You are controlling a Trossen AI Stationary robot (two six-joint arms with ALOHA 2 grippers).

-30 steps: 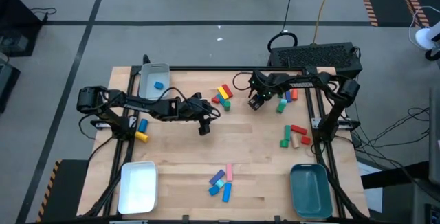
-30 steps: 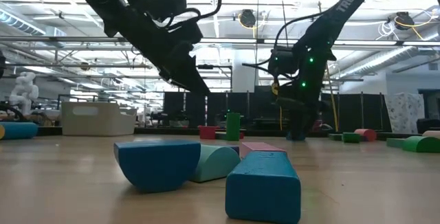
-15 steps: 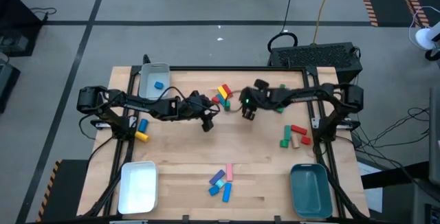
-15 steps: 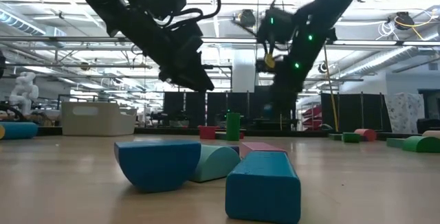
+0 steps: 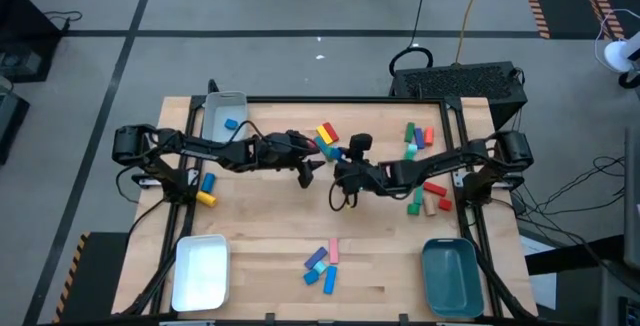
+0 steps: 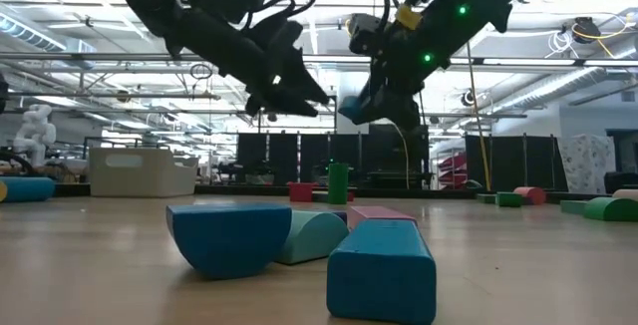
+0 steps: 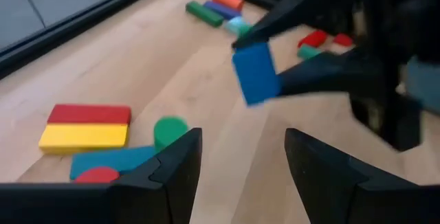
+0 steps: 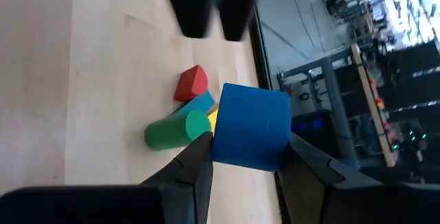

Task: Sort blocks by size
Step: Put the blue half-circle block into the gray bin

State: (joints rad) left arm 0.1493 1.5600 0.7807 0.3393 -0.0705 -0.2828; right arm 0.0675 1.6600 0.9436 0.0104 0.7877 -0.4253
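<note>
Left hand point(image 5: 318, 163) beside right hand point(image 5: 336, 176); centre occupied.

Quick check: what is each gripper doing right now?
Left gripper: open, holding nothing.
Right gripper: shut on a blue block, held above the table.

Both grippers meet at table centre: left gripper point(image 5: 312, 168) at 9 o'clock, right gripper point(image 5: 338, 173) at 3. Grey tray point(image 5: 223, 113) at 11 o'clock holds 1 blue block point(image 5: 231, 123).

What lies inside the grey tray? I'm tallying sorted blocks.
The grey tray holds one small blue block on its pale floor. Nothing else shows inside, and no arm covers it from above.
</note>
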